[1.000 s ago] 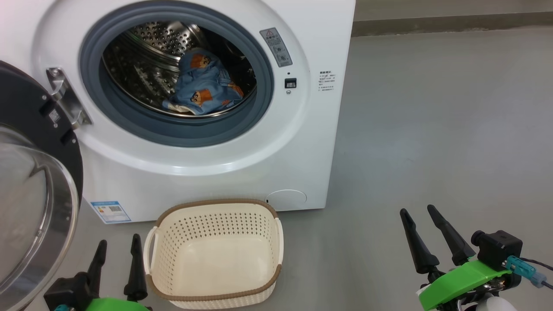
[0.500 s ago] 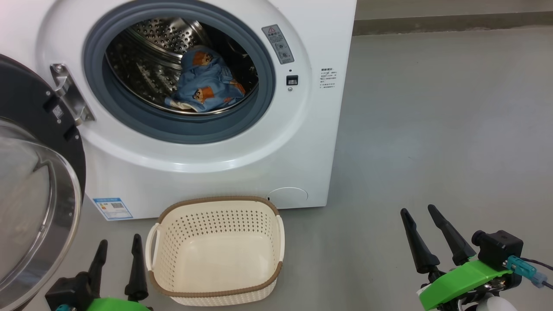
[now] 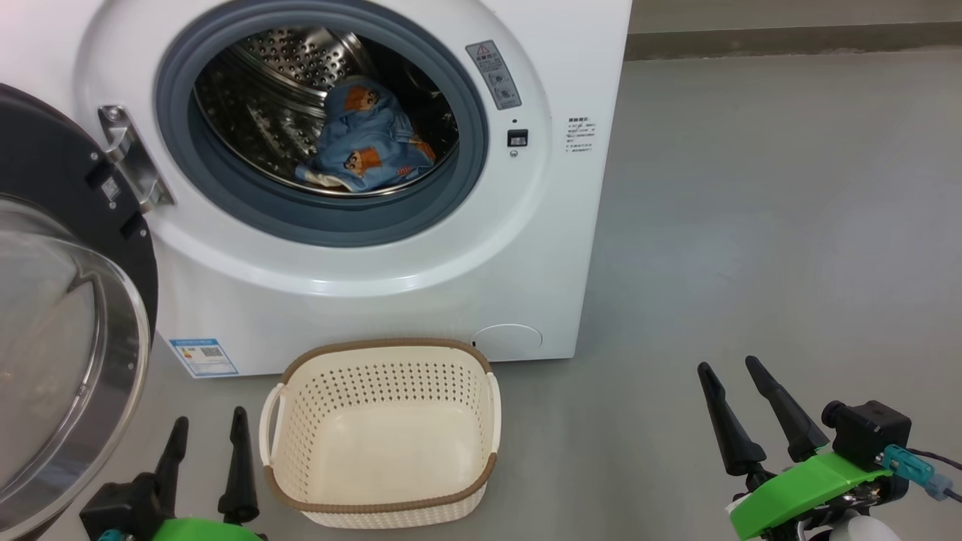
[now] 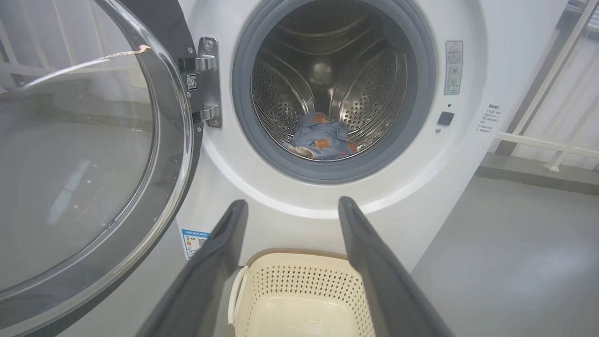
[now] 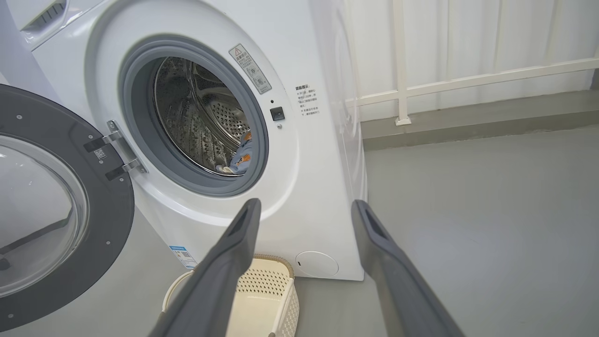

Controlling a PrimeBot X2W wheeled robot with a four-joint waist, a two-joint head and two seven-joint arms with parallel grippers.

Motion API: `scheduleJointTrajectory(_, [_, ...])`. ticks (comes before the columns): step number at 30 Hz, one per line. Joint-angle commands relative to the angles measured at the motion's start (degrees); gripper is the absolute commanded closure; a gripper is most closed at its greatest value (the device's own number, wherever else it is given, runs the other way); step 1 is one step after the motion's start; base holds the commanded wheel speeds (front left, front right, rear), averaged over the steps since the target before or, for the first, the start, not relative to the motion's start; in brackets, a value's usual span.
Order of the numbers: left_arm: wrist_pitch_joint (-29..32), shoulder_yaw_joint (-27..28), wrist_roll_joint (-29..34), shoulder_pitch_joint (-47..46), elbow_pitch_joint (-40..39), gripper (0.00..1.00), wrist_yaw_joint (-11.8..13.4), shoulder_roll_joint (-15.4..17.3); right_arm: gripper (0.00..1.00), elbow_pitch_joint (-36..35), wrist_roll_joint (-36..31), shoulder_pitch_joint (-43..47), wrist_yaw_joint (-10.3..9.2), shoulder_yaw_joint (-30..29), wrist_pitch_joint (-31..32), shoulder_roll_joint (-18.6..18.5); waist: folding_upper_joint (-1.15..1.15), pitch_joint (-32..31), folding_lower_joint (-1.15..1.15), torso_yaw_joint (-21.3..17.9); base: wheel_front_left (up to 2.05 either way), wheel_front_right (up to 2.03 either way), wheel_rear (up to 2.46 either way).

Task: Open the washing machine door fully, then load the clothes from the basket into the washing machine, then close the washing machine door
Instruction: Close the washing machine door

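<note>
Door is swung wide open, filling the left edge of the head view from the hinge at upper left down to the bottom-left corner, glass bulge facing into the frame. Clothes are already in the drum of the washer at top centre, and the basket below it looks empty (so loading seems done, I'd say only the closing is left). Left gripper sits at the bottom left, fingers spread with nothing between them, just right of the door's rim. Right gripper is at the lower right, also spread and empty, well apart with the basket in between. So I reckon it's the left arm's job: get behind the door and swing it right, about the hinge.
</note>
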Motion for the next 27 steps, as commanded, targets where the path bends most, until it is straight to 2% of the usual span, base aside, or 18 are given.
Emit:
scheduleJointTrajectory(1, [-0.30,1.88,0.82,-0.99,-1.67,0.00,-0.15,0.41,0.00,-1.26,0.51,0.30,0.48,0.71,-0.44,-0.33,0.00,0.03,0.00,0.24,0.00,0.00,0.00])
scheduleJointTrajectory(12, [-0.30,1.57,1.24,-1.07,-1.67,0.00,-0.09,0.36,0.00,-1.27,0.49,0.65,0.48,0.37,-0.44,-0.13,0.00,-0.09,0.00,3.20,0.00,0.00,0.00])
scheduleJointTrajectory(27, [-0.30,1.75,2.83,-0.85,-1.79,0.00,1.34,0.92,0.00,-0.82,0.66,0.88,0.48,1.39,-0.44,0.64,0.00,-0.91,0.00,12.92,0.00,0.00,0.00])
